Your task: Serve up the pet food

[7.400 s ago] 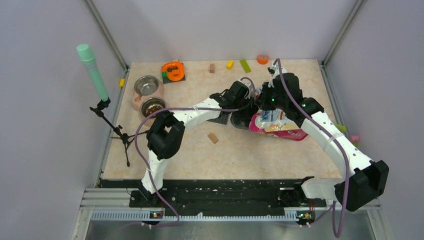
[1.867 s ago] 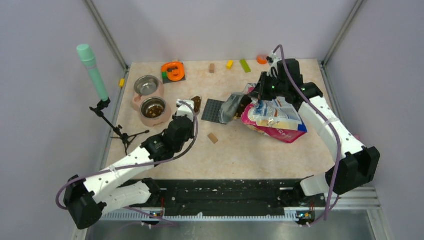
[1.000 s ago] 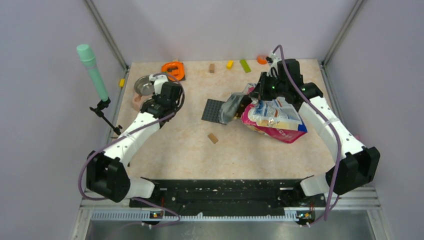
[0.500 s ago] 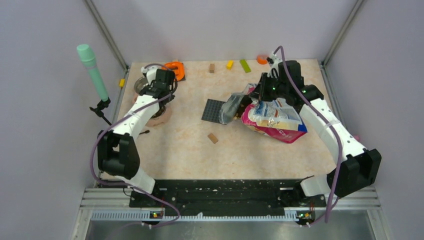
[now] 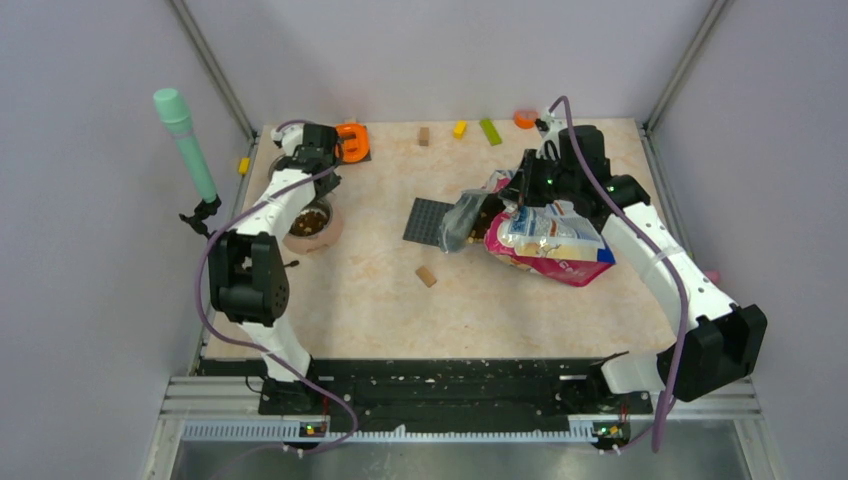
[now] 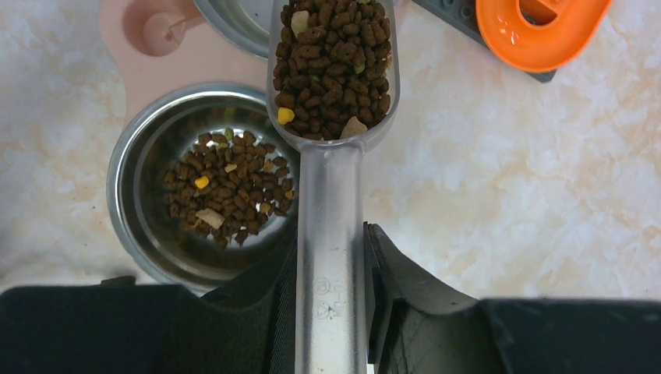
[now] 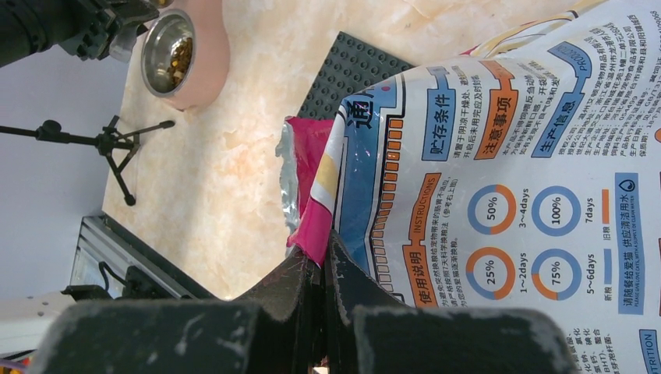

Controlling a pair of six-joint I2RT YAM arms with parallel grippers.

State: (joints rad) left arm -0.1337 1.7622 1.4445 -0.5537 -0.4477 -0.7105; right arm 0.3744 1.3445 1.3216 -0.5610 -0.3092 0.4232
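Hovering a full scoop (image 6: pixel 330 195) by the bowl (image 6: pixel 139 173)
Left tool (image 6: pixel 331 265) pinches the scoop level so no pet food (image 6: pixel 331 62) spills; right tool (image 7: pixel 323 269) clamps the bag (image 7: pixel 499 179) rim, propping it open.

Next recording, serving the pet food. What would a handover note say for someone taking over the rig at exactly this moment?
Left hand: shut on the scoop handle; scoop full of kibble, over the edge of the farther bowl.
Right hand: shut on the edge of the cat food bag by its open mouth; the bag rests on the table.
Done: nearer bowl holds some kibble.
Left: probably tip this scoopful into the farther bowl, of which only bare steel shows.
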